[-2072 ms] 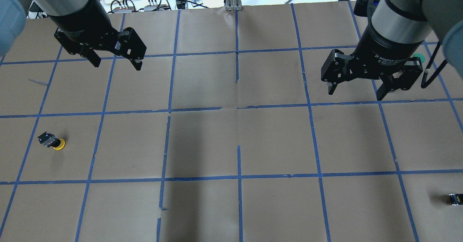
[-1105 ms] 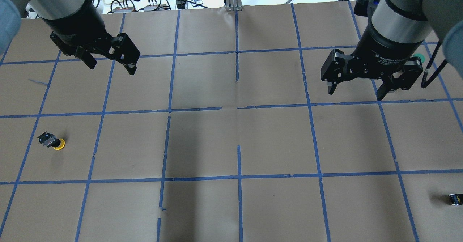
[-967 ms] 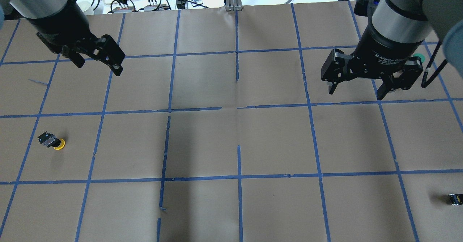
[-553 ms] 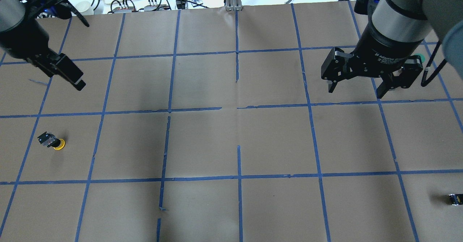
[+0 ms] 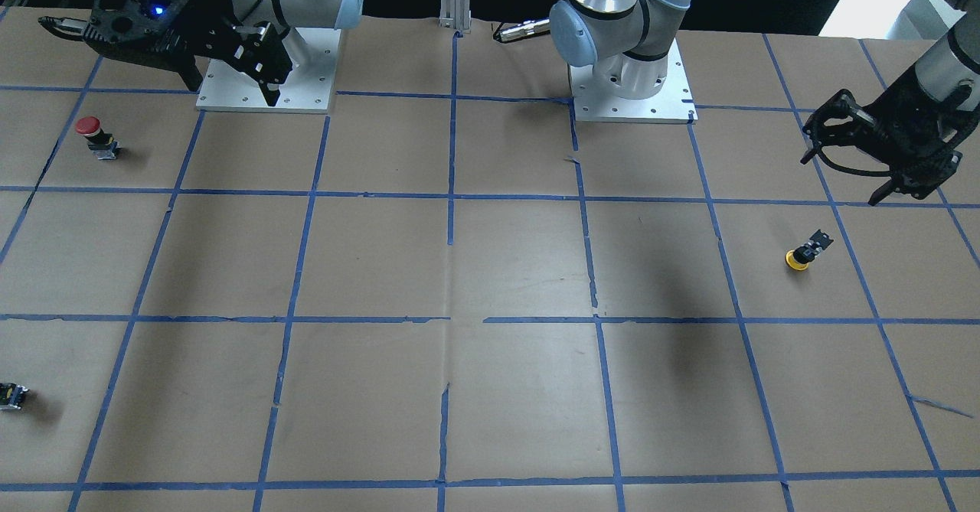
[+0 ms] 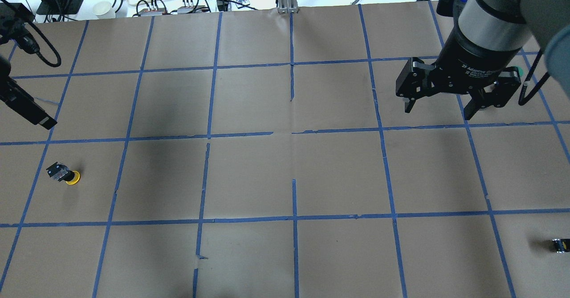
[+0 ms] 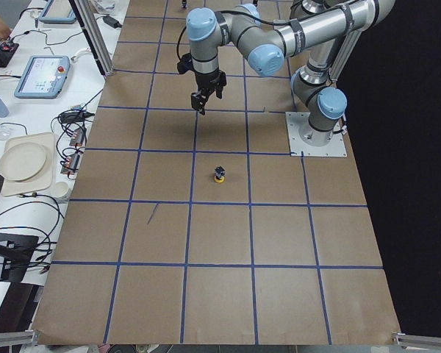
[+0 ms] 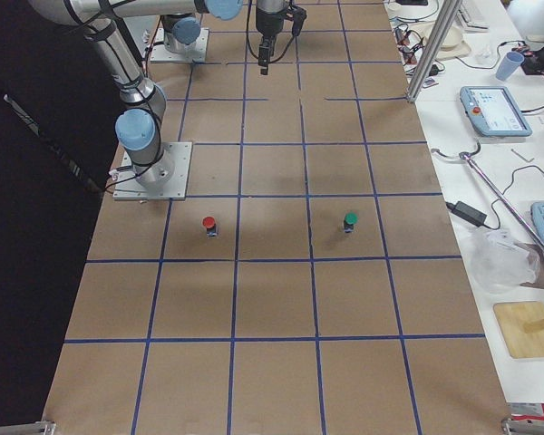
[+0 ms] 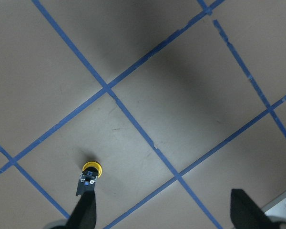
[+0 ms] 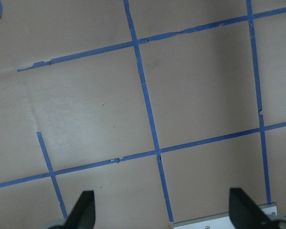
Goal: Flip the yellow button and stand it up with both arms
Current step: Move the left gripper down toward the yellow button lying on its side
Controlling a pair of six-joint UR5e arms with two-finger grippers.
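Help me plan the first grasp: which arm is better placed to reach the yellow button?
Left. The left gripper hovers open close to the yellow button, which also shows in its wrist view. The right gripper, also open, is over the far side of the table.

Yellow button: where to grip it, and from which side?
Grip the yellow button by its black-and-silver body, coming from above with the left claw. It appears to rest cap-down with the body sticking up. The round cap is underneath, so it is probably hard to pinch.
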